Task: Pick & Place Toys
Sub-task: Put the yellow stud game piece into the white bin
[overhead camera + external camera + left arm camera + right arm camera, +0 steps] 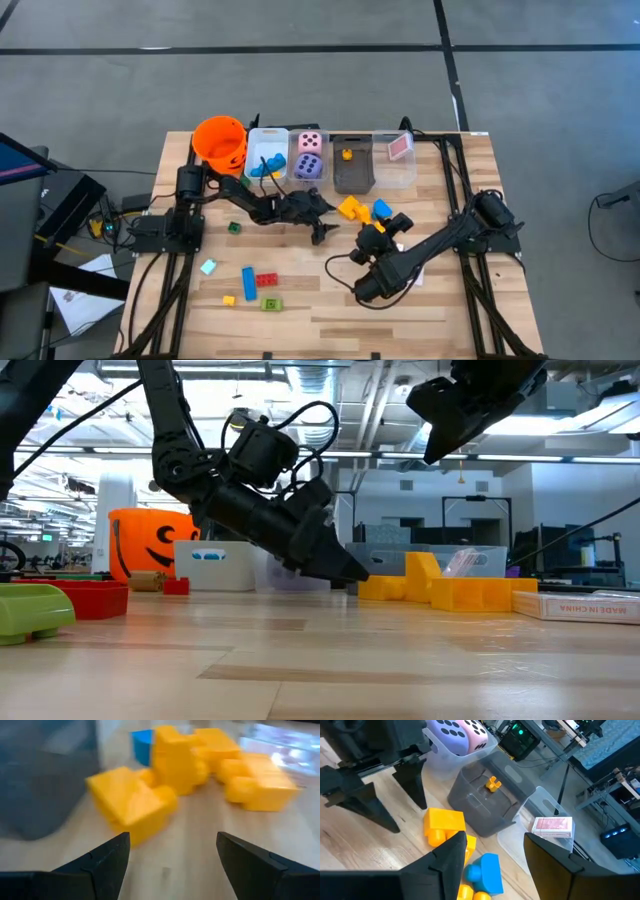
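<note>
Several yellow blocks (350, 207) and a blue block (382, 210) lie on the table in front of the bins. My left gripper (325, 222) stands open just left of them, its tips low over the wood. In the left wrist view the yellow blocks (150, 795) lie ahead of the gap (172, 850), and nothing is between the fingers. My right gripper (385, 232) hangs open above the same blocks (445, 822) and holds nothing. More toys lie near the front left: a blue block (249, 283), a red one (267, 280) and a green one (272, 303).
Along the far edge stand an orange bucket (220, 140), a clear bin with blue toys (266, 160), a clear bin with two dice (309, 155), a grey bin (352, 175) with a small yellow piece, and a clear bin with cards (397, 150). Bare wood lies at the front right.
</note>
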Robot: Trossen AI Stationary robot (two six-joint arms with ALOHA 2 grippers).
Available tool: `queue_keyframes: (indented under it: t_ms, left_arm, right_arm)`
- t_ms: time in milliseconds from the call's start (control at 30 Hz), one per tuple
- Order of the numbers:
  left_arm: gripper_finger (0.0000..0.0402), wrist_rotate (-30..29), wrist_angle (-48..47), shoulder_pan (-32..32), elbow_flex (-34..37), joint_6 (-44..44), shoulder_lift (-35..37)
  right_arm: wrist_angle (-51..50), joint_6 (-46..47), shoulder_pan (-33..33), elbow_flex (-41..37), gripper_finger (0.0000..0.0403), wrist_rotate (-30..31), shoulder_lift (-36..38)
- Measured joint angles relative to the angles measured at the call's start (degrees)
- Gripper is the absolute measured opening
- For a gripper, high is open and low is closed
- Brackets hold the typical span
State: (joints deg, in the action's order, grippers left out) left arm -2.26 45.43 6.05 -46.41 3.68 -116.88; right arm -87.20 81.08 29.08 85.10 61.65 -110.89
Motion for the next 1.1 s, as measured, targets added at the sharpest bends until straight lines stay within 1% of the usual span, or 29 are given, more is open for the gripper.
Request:
queue_keyframes:
  t_ms: [67,333,533,733,900,1000,1100]
  left_arm:
    - [0.0288,-2.41,0.0,0.07,0.0,0.0,0.0]
    - [0.0288,-0.35,0.27,0.03,-0.25,0.0,0.02]
    - [0.0288,-0.95,0.84,0.05,-4.08,0.0,-2.75]
    - [0.0288,3.72,-1.95,-0.03,-6.52,0.06,-6.41]
    - [0.0287,4.04,-1.55,-0.08,-6.48,-0.15,-6.85]
    - [0.0279,4.17,-0.08,-0.18,-6.31,0.0,-6.94]
    - [0.0258,4.41,0.12,-0.8,-6.29,0.0,-7.02]
  right_arm:
    - [0.01,0.0,0.02,0.0,0.0195,0.0,0.0]
    - [0.02,0.0,0.0,0.0,0.0195,0.2,0.0]
    - [0.44,-0.02,-0.02,0.0,0.0195,1.07,0.0]
    - [0.78,0.0,0.14,0.0,0.0195,1.26,0.0]
    - [0.99,0.0,0.77,0.0,0.0195,1.25,0.02]
    - [1.08,-0.01,0.92,0.0,0.0195,1.26,0.02]
    - [1.11,0.0,0.9,0.0,0.0195,1.27,0.02]
